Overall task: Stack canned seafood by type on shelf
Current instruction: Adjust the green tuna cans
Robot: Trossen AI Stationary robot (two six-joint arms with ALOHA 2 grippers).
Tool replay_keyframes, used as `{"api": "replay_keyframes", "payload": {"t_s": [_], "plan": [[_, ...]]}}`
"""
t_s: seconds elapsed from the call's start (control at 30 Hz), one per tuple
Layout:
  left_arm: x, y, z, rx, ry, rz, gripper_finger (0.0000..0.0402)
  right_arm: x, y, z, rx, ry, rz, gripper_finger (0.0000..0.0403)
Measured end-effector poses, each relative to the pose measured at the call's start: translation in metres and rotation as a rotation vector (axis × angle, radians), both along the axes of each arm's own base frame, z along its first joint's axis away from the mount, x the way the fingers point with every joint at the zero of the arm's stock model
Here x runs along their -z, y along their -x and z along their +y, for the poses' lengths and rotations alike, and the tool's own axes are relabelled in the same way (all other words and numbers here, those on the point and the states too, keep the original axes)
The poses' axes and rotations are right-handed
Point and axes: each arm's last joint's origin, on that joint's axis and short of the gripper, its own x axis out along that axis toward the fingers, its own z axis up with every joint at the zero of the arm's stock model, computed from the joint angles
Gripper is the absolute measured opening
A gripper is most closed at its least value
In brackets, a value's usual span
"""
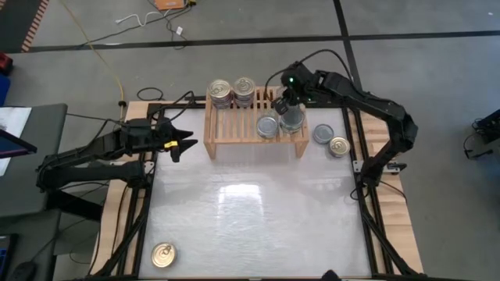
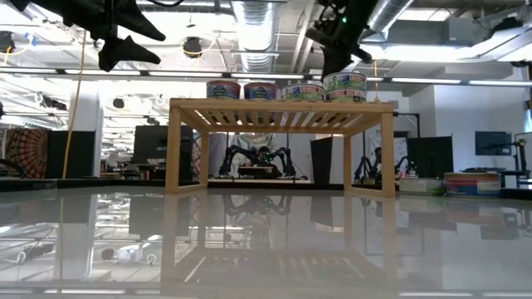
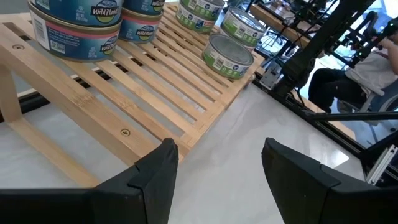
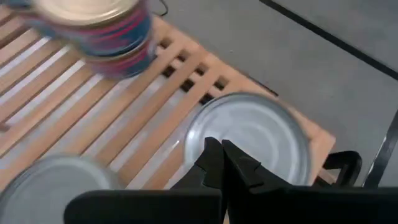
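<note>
The light-wood shelf [image 1: 254, 129] stands at the table's far middle. On its slatted top stand two stacks of blue-labelled cans [image 1: 232, 91] at the far left, a single green-labelled can [image 1: 268, 125] and two green-labelled stacks [image 1: 292, 120], one behind the other at the right end. My right gripper [image 4: 222, 152] is shut and slants down over the rear green-labelled stack, with nothing between its fingers. My left gripper [image 1: 184, 144] hangs open left of the shelf, clear of it [image 3: 214, 149]. My right gripper's shut fingertips [image 4: 214, 158] stand over the near part of the rear green-labelled stack's silver top [image 4: 249, 124], slanting down from the table's right. I cannot tell whether they touch it or hover just above it.
Two loose cans lie on the table right of the shelf, one silver-topped [image 1: 323, 133] and one gold-topped [image 1: 339, 146]. Another gold-topped can [image 1: 162, 254] sits at the near left corner. The middle and near part of the table [image 1: 258, 211] is bare.
</note>
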Motion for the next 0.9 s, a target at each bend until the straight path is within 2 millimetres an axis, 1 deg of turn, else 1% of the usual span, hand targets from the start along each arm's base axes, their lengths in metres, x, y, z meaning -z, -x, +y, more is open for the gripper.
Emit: {"api": "replay_keyframes", "payload": {"t_s": [0.1,0.33,0.53,0.9], "plan": [[0.0,0.0,0.0,-0.004,0.0,0.0,0.0222,0.003,0.004,-0.01,0.029,-0.011,0.015,0.0022],[0.001,0.0,0.0,-0.006,0.002,0.007,0.0222,0.015,0.01,-0.019,0.06,-0.055,0.042,0.0021],[0.001,0.0,0.0,-0.008,-0.007,0.01,0.0222,0.018,0.015,-0.026,0.085,-0.056,0.042,0.0021],[0.001,0.0,0.0,-0.01,-0.008,0.01,0.0222,0.018,0.029,-0.046,0.154,-0.059,0.039,0.0021]]}}
